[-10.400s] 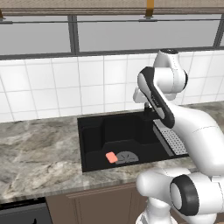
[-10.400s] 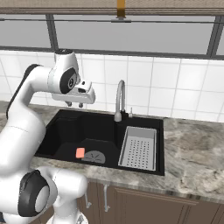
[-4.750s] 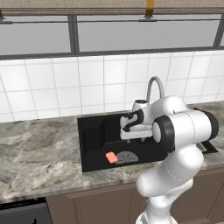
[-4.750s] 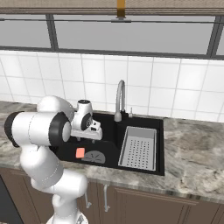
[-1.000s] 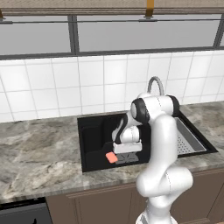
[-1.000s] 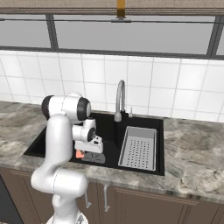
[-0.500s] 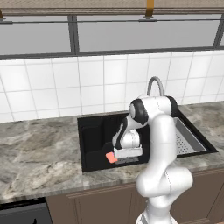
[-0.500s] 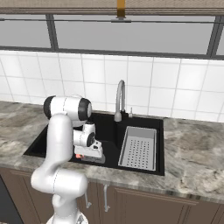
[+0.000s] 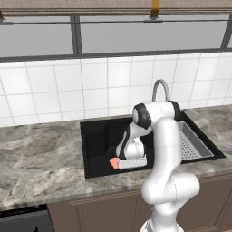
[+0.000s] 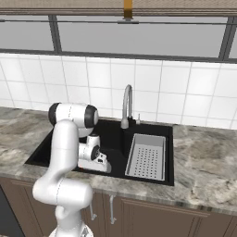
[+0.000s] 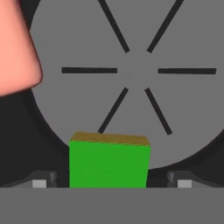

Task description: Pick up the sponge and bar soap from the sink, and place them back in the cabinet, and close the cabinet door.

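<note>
The green-and-yellow sponge (image 11: 109, 164) lies on the round grey drain (image 11: 131, 74) of the black sink (image 9: 97, 142). My gripper (image 11: 111, 183) is open and reaches down into the basin, one fingertip on each side of the sponge with a gap on both sides. The salmon-pink bar soap (image 11: 15, 43) lies just beyond it at the upper left of the hand view. In the left base view the bar soap (image 9: 113, 162) peeks out beside the hand, which hides the sponge. The cabinet and its door are in view.
A chrome faucet (image 9: 159, 88) curves over the back of the sink. A grey perforated drain tray (image 10: 148, 157) fills the basin's right half. Grey marbled counter (image 9: 41, 158) surrounds the sink, with white tiled wall and windows behind.
The hand has sunk lower into the basin over the last second and now sits close to the floor beside the bar soap.
</note>
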Robot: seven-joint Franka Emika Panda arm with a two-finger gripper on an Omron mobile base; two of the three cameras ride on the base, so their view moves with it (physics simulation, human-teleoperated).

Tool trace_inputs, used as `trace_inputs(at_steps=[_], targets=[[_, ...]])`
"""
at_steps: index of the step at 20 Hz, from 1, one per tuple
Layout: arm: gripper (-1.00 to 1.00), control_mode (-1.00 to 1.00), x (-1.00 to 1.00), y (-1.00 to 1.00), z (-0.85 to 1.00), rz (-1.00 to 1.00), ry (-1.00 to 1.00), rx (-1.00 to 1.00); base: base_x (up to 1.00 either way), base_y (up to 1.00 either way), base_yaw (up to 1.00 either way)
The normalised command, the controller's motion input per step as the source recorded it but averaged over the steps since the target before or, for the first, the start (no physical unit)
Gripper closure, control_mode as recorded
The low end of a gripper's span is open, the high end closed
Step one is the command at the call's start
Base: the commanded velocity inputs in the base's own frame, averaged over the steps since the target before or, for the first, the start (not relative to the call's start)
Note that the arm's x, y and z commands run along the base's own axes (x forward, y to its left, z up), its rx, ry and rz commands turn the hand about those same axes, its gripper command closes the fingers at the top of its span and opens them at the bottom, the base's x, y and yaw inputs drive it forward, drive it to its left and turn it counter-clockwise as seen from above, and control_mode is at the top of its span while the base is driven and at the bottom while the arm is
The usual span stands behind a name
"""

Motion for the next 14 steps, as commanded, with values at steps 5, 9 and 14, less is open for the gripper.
trace_inputs(at_steps=[5,9,14], targets=[[-1.00,-1.00,-0.14,0.01,-0.29,0.00,0.00,0.00,0.00,0.00,0.00],[-1.00,-1.00,-0.17,0.00,-0.29,0.00,0.00,0.00,0.00,0.00,0.00],[-1.00,-1.00,-0.17,0.00,-0.29,0.00,0.00,0.00,0.00,0.00,0.00]])
